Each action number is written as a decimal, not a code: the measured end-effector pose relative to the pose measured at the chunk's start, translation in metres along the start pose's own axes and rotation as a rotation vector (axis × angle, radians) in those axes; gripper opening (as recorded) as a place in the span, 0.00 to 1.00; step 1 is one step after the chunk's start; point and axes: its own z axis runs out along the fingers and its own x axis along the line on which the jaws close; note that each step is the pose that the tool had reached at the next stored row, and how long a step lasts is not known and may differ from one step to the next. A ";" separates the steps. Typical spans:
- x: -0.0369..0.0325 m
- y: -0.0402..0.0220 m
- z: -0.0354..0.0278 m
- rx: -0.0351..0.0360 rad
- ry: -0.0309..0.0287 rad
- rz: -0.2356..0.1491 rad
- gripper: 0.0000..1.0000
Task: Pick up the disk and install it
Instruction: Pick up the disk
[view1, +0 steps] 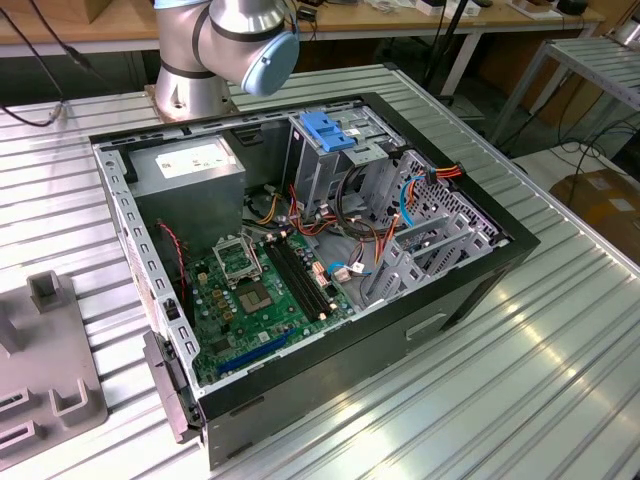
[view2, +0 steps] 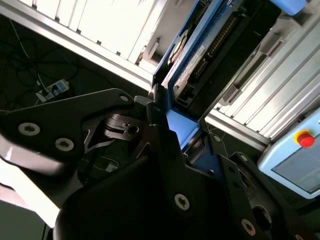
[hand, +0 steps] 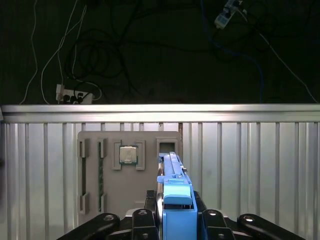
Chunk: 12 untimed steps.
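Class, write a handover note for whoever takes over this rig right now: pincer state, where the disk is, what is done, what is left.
Pincer: shut on the disk, held edge-on.
Disk: in the first wrist view it hangs over the grey fixture tray, near the tray's processor chip; it is not in the computer case.
Done: the pick-up, it seems.
Left: the install into the case.

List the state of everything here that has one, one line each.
disk, gripped edge-on in the claw.
claw, shut on the disk.
computer case, lying on its side, side panel off, insides exposed.
drive cage, seated in the case.
parts tray, holding a chip in one pocket.
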 end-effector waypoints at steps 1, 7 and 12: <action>0.0001 0.0000 -0.0020 0.0001 0.0000 0.000 0.36; 0.0005 0.0000 -0.0143 0.0000 0.0000 0.000 0.36; 0.0009 0.0001 -0.0264 0.0000 0.0000 0.000 0.36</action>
